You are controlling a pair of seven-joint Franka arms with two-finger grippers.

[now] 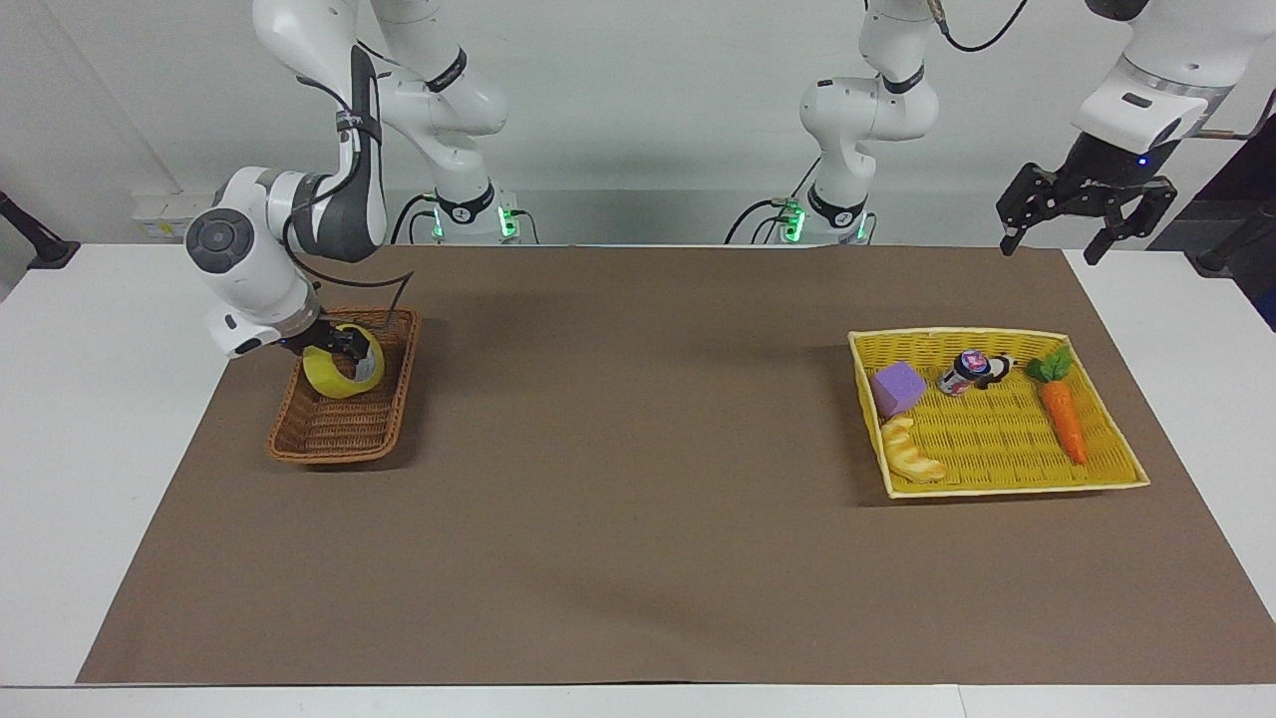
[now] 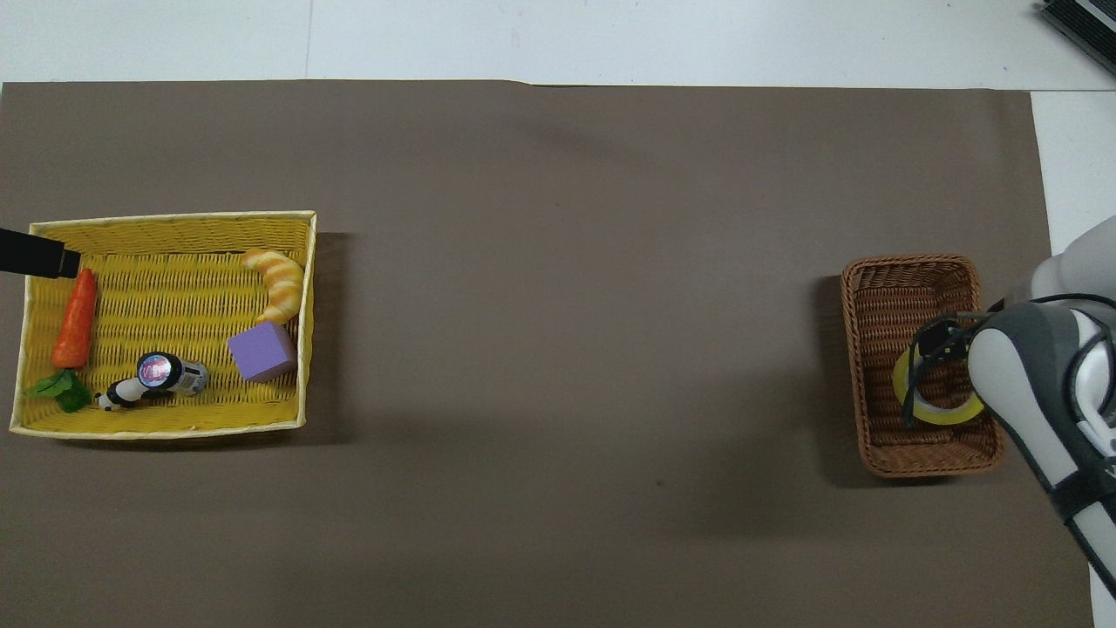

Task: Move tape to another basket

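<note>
Waiting at the robots' end of the table, the left gripper (image 1: 1085, 211) hangs high over the table's edge at the left arm's end, its fingers spread and holding nothing. In the overhead view only its dark tip shows, over a corner of the yellow tray (image 1: 1007, 490).

The right gripper (image 1: 337, 349) is down inside the basket (image 1: 334, 439), at the end of it nearer the robots. It is opening around the rim of the tape (image 1: 346, 374), with one finger seemingly inside the core. The roll lies right under and against the fingers, tipped on edge with its open face slanting up and away from the robots. It sits within the wicker walls, though whether it touches the basket floor cannot be told.

The basket's long axis runs away from the robots, and the farther stretch of its floor is bare weave. With the tape already inside, the coming move appears to turn on this alone: the roll is directly beneath the right gripper, so rising straight up should leave it there. The left arm is well apart, at the other end of the brown mat (image 1: 638, 519).

In the yellow tray, a small can (image 1: 963, 373), a carrot (image 1: 1063, 417), a purple block (image 1: 897, 387) and a bread toy (image 1: 912, 454) lie untouched.
</note>
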